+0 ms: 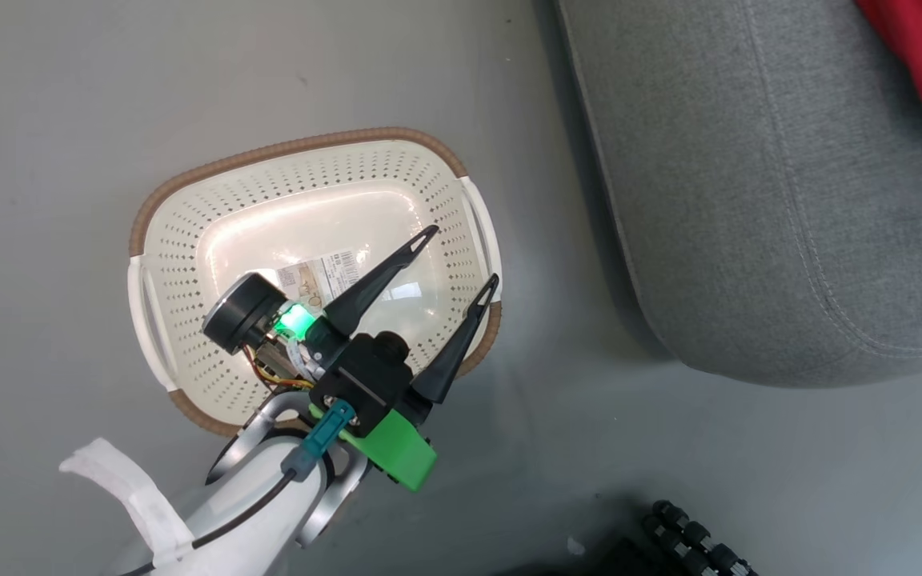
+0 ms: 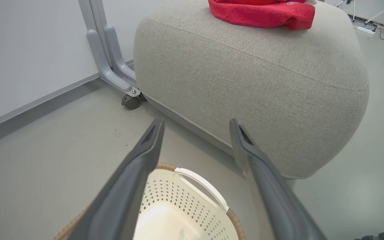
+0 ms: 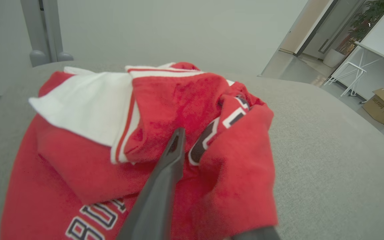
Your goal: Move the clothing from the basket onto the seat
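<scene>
Clothing point(image 3: 165, 100) is piled on the seat point(image 1: 749, 200), up at 1 o'clock in the head view, and the basket point(image 1: 269, 148) at the seat's 9 o'clock holds just a sticker point(image 1: 325, 276) with print too small to read. Left gripper point(image 1: 463, 254) hangs over the basket, spread wide and empty. The right gripper point(image 3: 197, 143) has a red fold draped over one finger and I can't tell if it's gripping, so I reckon that fold could snag and drag off the cushion on pull-away. Only readable writing is "BU" at 7 o'clock in the right wrist view.
</scene>
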Available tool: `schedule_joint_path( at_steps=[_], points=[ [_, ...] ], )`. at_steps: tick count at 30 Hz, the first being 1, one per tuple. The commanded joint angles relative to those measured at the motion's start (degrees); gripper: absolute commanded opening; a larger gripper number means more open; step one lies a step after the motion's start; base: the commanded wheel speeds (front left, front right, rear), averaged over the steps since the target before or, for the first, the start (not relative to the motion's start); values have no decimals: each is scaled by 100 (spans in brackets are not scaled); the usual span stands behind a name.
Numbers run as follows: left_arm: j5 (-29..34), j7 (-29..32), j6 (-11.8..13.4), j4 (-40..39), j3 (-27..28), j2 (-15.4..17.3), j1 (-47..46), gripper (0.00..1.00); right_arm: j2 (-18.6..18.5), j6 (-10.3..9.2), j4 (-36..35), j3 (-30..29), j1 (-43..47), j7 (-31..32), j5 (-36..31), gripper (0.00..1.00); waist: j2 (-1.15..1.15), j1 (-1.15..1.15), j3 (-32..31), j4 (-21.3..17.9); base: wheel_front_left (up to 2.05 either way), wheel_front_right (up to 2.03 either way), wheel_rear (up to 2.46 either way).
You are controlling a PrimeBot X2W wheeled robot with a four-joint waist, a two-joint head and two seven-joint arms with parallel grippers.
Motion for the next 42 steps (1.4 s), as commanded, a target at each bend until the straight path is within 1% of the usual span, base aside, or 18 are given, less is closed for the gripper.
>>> schedule_joint_path(
  at_steps=[1, 2, 5, 7, 8, 11, 14, 16, 19, 22, 24, 28, 31, 36, 42],
  points=[
    [-18, -64, 25, 42, -14, -52, -1, 100, 192, -8, 32, -205, 316, -17, -123, 100, -1, -1, 59, 224, 0, 0, 0],
    [-30, -106, 33, 54, -10, -53, 9, 100, 314, -8, -32, -323, 504, -17, -163, 100, -1, -1, 22, 228, 0, 0, 0],
    [-75, -218, 104, 99, 54, -42, 80, 100, 890, -8, -433, -721, 1251, -17, -272, 100, -1, -1, -110, 146, 0, 0, 0],
    [-135, -297, 162, 143, 116, -24, 162, 100, 1281, -8, -771, -836, 1696, -17, -312, 100, -1, -1, -213, 57, 0, 0, 0],
    [-165, -345, 181, 164, 133, -27, 198, 100, 1418, -8, -902, -866, 1889, -17, -333, 100, -1, -1, -266, 26, 0, 0, 0],
    [-311, -531, 279, 263, 236, -94, 332, 100, 1796, -9, -1399, -716, 2478, -17, -355, 100, -1, -1, -507, -78, 0, 0, 0],
    [-390, -682, 399, 377, 356, -197, 468, 100, 2005, -8, -1855, -339, 2916, -17, -348, 100, -1, -1, -774, -120, 0, 0, 0],
    [-467, -759, 477, 491, 424, -271, 586, 100, 2079, -8, -2168, -78, 3159, -17, -367, 100, -1, -1, -1003, -91, 0, 0, 0],
    [-567, -828, 630, 645, 588, -446, 757, 100, 2170, -8, -2547, 466, 3467, -17, -399, 100, -1, -1, -1411, 42, 0, 0, 0],
    [-662, -851, 750, 732, 801, -644, 999, 100, 2197, -8, -2780, 900, 3650, -17, -322, 100, -1, -1, -1860, 219, 0, 0, 0],
    [-724, -851, 822, 675, 1057, -795, 1219, 100, 2220, -8, -2838, 1252, 3781, -17, -284, 100, -1, -1, -2148, 350, 0, 0, 0],
    [-752, -853, 812, 529, 1565, -1080, 1714, 100, 2225, -8, -2852, 1923, 4008, -17, -127, 100, -1, -1, -2745, 672, 0, 0, 0],
    [-566, -854, 810, 412, 1950, -1196, 2126, 100, 2228, -8, -2868, 2366, 4182, -17, -43, 100, -1, -1, -3146, 890, 0, 0, 0],
    [-346, -849, 742, 227, 2562, -1351, 2813, 100, 2229, -8, -2940, 2722, 4474, -17, -117, 100, -1, -1, -3722, 1165, 0, 0, 0],
    [-120, -849, 598, -154, 3280, -1515, 3560, 100, 2229, -8, -3125, 2660, 4724, -17, -199, 100, -1, -1, -4075, 1271, 0, 0, 0]
  ],
)
